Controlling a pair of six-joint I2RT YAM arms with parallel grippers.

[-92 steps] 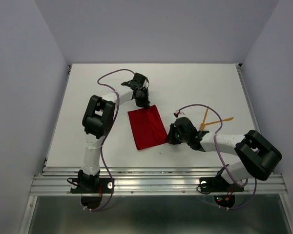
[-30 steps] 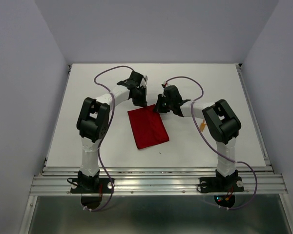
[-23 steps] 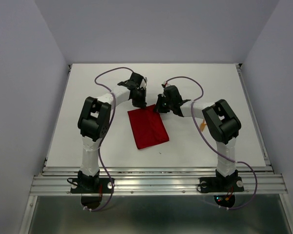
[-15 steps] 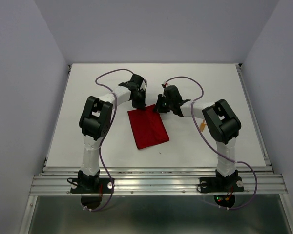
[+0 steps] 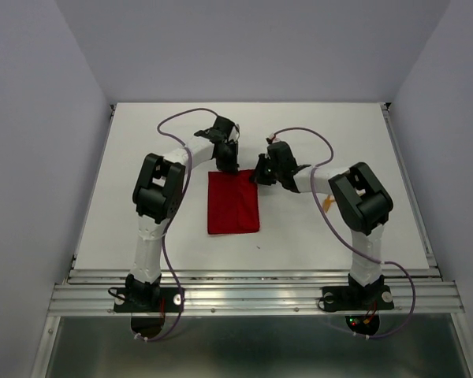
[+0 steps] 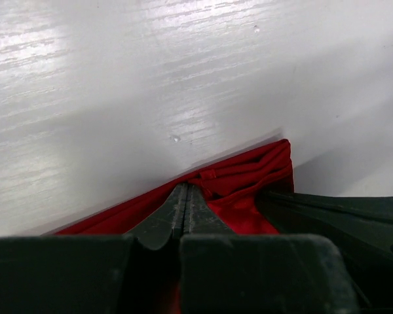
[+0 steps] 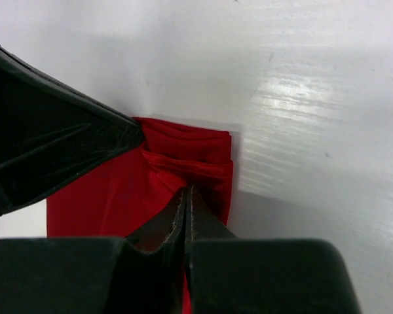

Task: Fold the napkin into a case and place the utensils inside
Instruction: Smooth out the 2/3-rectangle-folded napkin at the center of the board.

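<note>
The red napkin [image 5: 233,203] is lying folded into a narrow rectangle near the middle of the white table [image 5: 126,228], with its long sides running away from the arm bases. The left gripper [image 5: 227,167] is pinching the far edge near its middle and the right gripper [image 5: 259,176] the far right corner. Both pairs of jaws are pressing together on the cloth with no gap showing.

The overhead view is showing the whole rectangle. It is also showing a sliver of an orange utensil [image 5: 328,205] peeking out beside the right arm [image 5: 361,197], well apart from the napkin.

The wrist views are showing what the overhead view cannot. The left one is showing bunched layers at the corner beside its fingertips. The right one is showing a hemmed fold crossing just ahead of its closed jaws, with the other gripper's dark finger touching the cloth at the left.
</note>
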